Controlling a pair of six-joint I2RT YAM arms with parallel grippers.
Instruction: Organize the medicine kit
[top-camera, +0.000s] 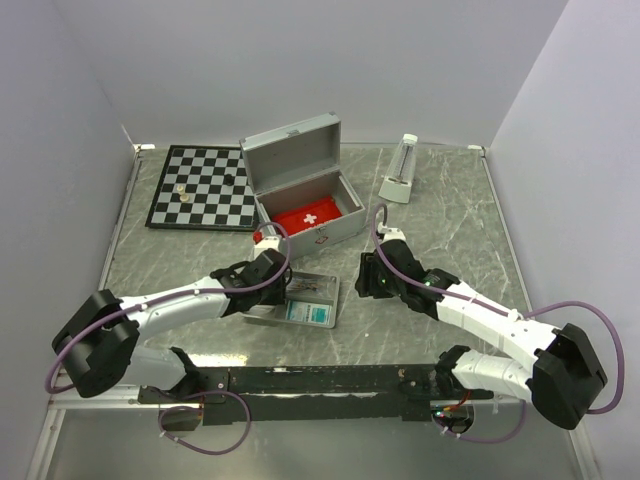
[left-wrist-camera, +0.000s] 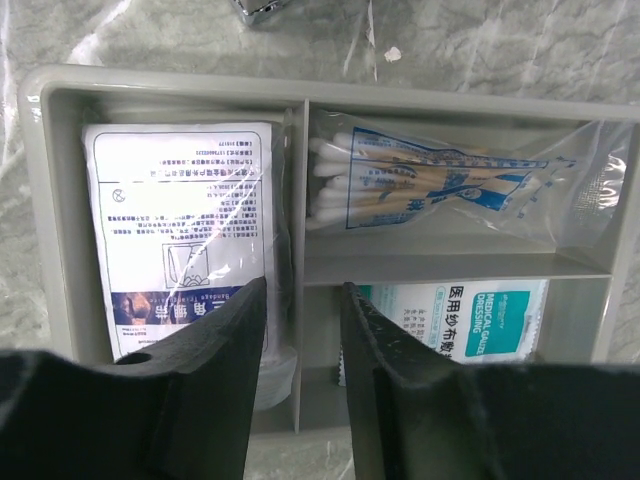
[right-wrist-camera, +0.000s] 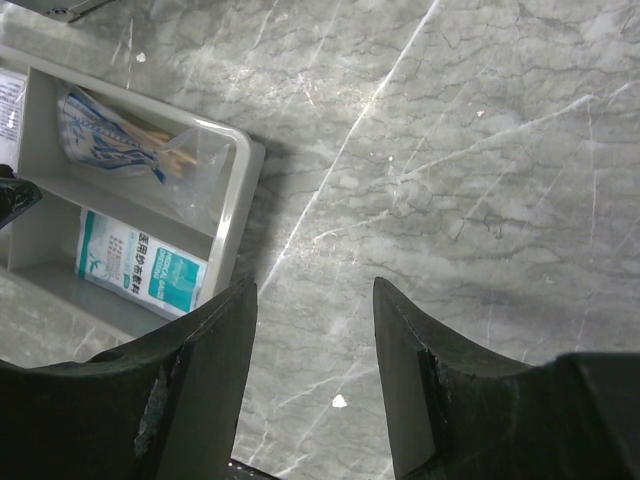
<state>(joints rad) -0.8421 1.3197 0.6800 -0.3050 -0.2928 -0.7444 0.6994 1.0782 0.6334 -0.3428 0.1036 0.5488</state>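
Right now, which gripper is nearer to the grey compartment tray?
Left. The left gripper hangs directly above the tray, over its centre divider. The right gripper is off beyond the tray's right side, over the marble-patterned table.

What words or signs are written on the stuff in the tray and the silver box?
"医用纱布敷" and "MEDICAL GAUZE DRESSING": teal gauze packet in the grey tray.
White cross sign: red pouch inside the medicine kit.
White packet: upside-down print, too small to read.
Cotton swab bag: blue print, too blurred to read.
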